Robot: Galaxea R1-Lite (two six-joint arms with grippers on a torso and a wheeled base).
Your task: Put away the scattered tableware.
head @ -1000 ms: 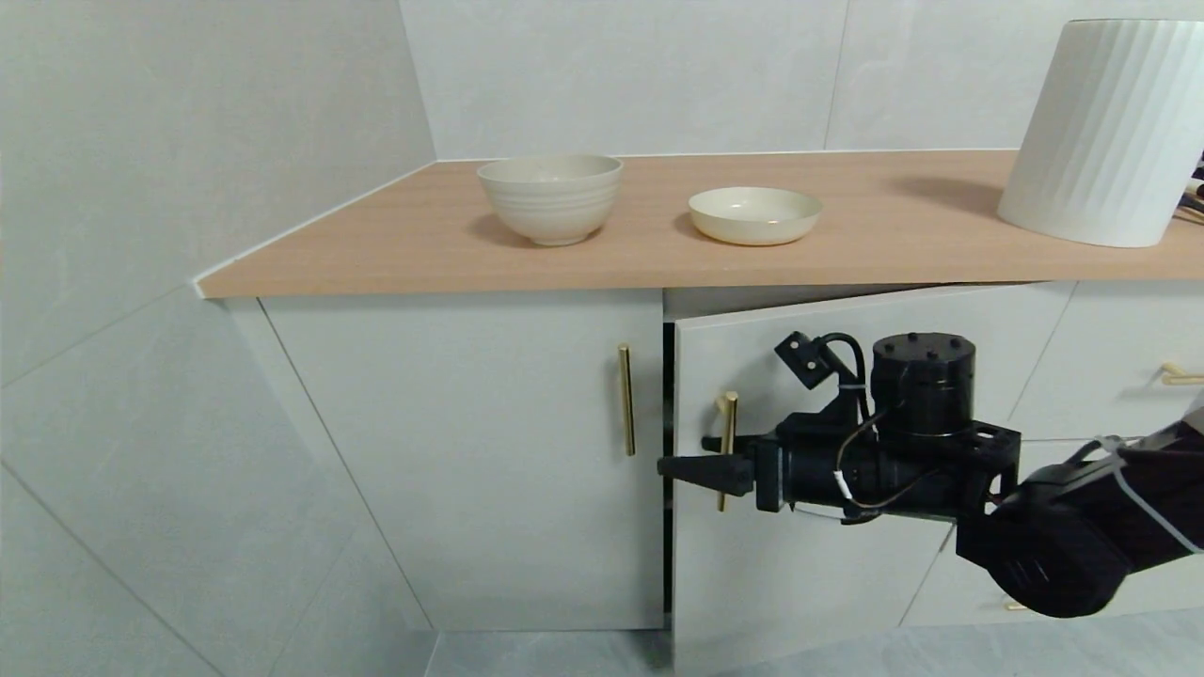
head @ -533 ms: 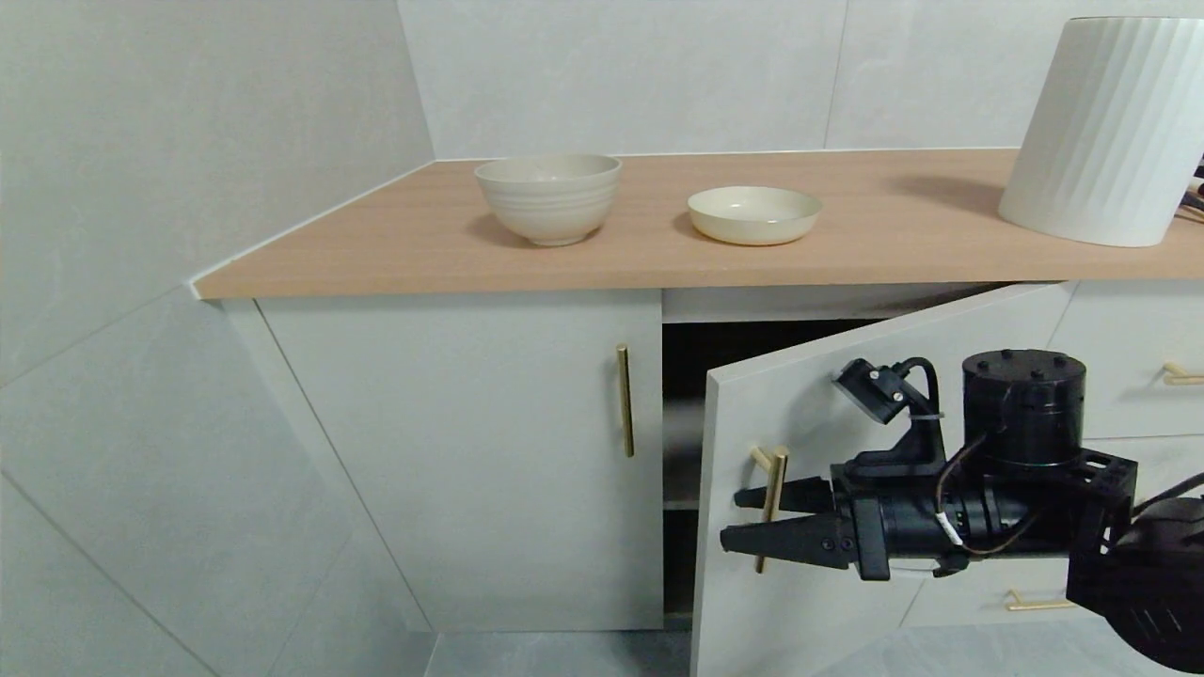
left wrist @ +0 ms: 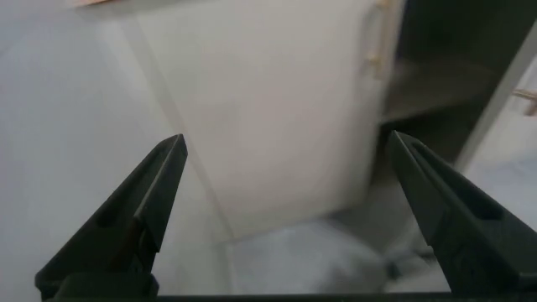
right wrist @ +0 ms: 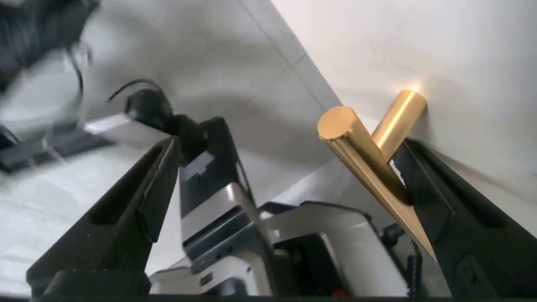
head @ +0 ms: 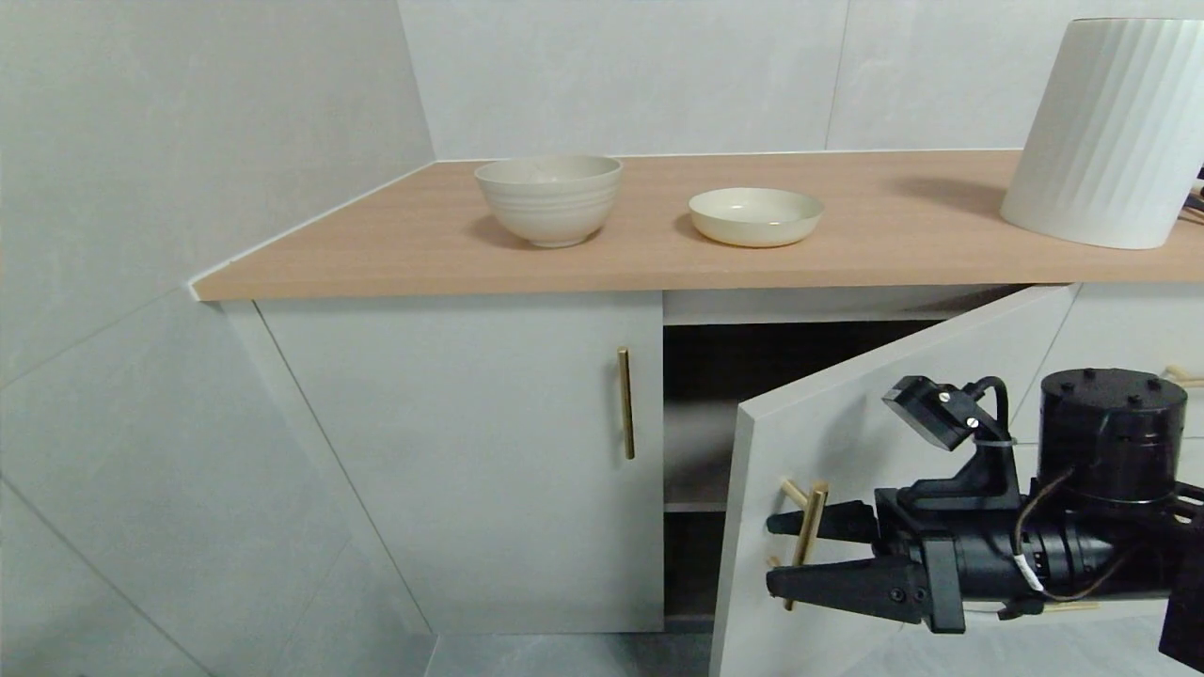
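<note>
Between right fingers (head: 837,583), brass handle (head: 815,504)

Right cabinet door (head: 832,442): swung wider open, away from the closed left door (head: 461,451). Right gripper (head: 773,553), fingers astride its brass handle (head: 806,543): drawn outward with it.

A fitted kitchen — tiled walls, tableware left out.
A wood-look worktop (head: 903,226) runs across the upper half of the frame over pale cabinet doors (head: 461,451) with brass bar handles (head: 625,402). One door (head: 818,442) at lower right stands ajar, with a shelf (head: 696,461) inside. Large grey tiles (head: 188,141) cover the walls — and a ribbed bowl (head: 549,198) and a shallow dish (head: 755,215) sit on the worktop.
</note>
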